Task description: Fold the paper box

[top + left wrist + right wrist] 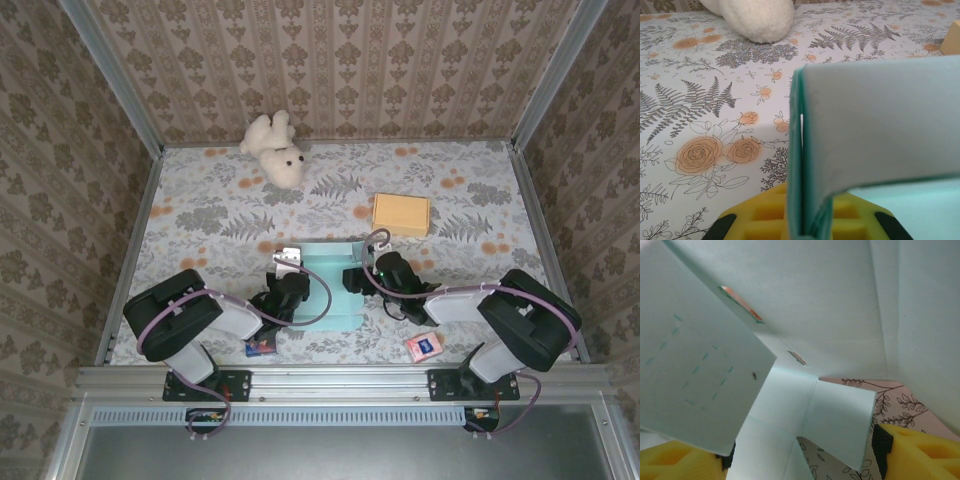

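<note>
I am pinching the paper box [335, 290] by its upright side wall [880, 125] in my left gripper [807, 222] to steady it, while my right gripper [800, 455] is spreading wide around an inner flap [840, 415].

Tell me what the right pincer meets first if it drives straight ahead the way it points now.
Most likely the paper box: the open right pincer faces its pale inner panels, and a folded flap lies between its fingers. Depth is unclear, but paper looks to come first.
</note>
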### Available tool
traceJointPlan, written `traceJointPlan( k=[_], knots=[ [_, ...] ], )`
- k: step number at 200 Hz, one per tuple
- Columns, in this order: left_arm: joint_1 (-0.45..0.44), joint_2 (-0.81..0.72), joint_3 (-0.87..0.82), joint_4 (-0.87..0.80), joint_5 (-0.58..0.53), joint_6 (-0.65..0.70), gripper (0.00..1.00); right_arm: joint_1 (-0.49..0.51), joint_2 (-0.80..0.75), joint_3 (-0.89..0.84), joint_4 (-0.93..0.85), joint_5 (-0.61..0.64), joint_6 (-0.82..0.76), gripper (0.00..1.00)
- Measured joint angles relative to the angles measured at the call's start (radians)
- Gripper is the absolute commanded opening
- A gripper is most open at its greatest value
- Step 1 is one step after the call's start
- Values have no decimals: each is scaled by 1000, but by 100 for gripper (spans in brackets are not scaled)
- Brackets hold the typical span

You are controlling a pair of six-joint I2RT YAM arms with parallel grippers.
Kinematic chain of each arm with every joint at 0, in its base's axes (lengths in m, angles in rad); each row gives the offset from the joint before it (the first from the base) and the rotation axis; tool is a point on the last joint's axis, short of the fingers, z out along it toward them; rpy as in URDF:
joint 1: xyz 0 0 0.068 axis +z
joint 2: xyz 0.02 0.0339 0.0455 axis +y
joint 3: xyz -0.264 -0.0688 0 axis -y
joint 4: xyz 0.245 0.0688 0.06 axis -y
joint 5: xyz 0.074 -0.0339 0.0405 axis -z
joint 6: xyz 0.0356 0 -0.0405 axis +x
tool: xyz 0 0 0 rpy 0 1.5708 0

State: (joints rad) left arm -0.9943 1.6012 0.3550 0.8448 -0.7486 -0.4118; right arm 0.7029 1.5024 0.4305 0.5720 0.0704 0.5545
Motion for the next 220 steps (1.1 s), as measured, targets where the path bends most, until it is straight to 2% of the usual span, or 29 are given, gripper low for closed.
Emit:
traceJointPlan(
  k=[78,147,220],
  knots=[
    [-1,0,0,0,0,0,0,40,10,1,79,-49,-29,73],
    [-1,0,0,-38,-13,1,0,89,186,94,85,-56,-24,71],
    [1,0,0,-46,-62,1,0,103,229,132,102,-21,-9,70]
  ],
)
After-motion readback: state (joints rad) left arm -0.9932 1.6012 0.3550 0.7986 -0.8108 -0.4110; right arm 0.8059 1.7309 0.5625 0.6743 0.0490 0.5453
